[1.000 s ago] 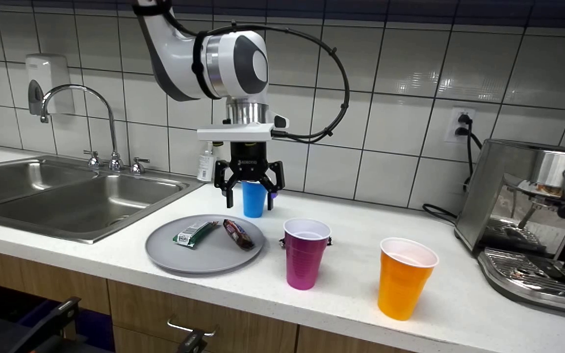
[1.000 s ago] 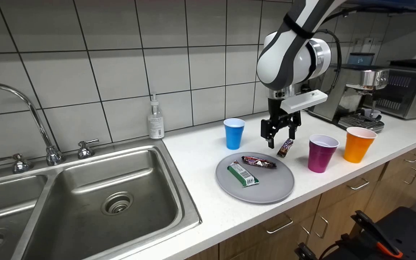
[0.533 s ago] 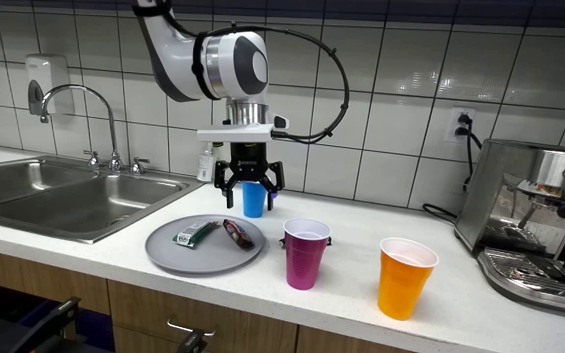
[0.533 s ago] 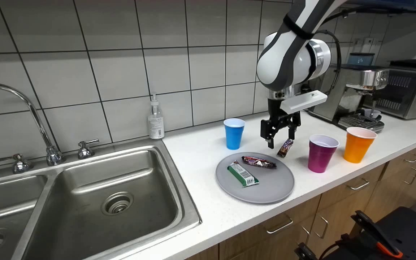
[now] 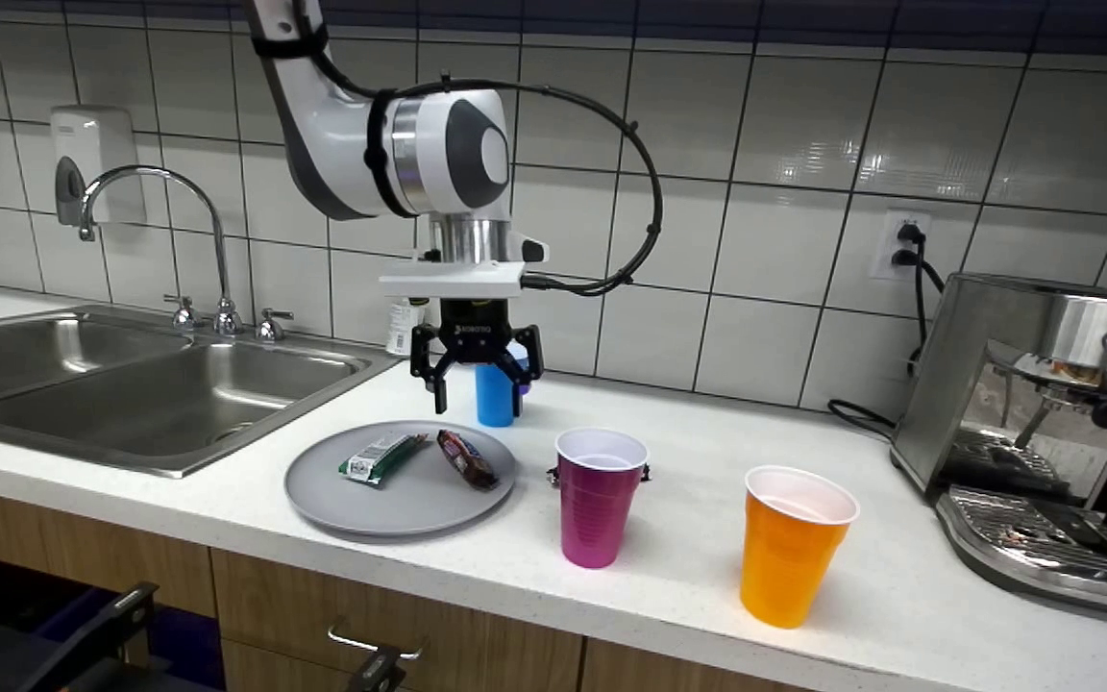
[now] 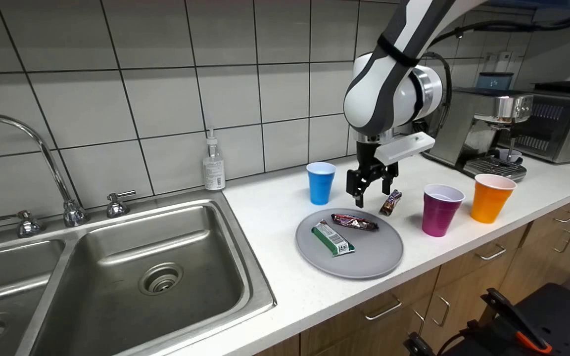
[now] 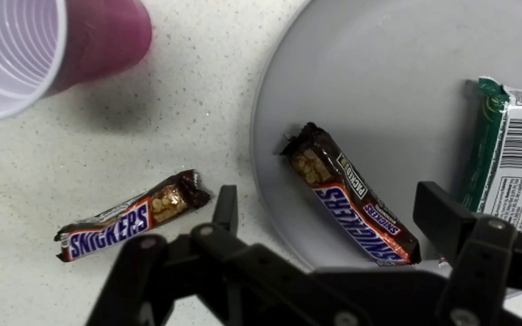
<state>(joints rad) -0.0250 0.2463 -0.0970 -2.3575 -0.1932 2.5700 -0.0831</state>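
In the wrist view, shows the jaws released and spread wide, with the plated Snickers bar (image 7: 351, 199) seen between them on the gray plate (image 7: 369, 59) below. Cuts off the plate at top and right, the green-wrapped bar (image 7: 510, 154) at right and the magenta cup (image 7: 100, 43) at upper left; hides the plate's lower rim behind the jaws. Leaves the loose Snickers bar (image 7: 127, 222) in sight on the desk (image 7: 206, 122), with one end just beside a jaw's tip. In an exterior view, covers most of that loose bar with the magenta cup, part of the blue cup (image 5: 493, 396) with the jaws, and the top of the pump bottle (image 5: 405, 329) with the arm (image 5: 457, 149). Brings arm and jaws lower than half a second ago, a little toward the picture's left, spread just as wide. In an exterior view, crops the sink (image 6: 260, 289) at left and bottom and uncovers the loose bar's upper end, overlapped by a jaw half a second ago; keeps plate, bars and cups in place.
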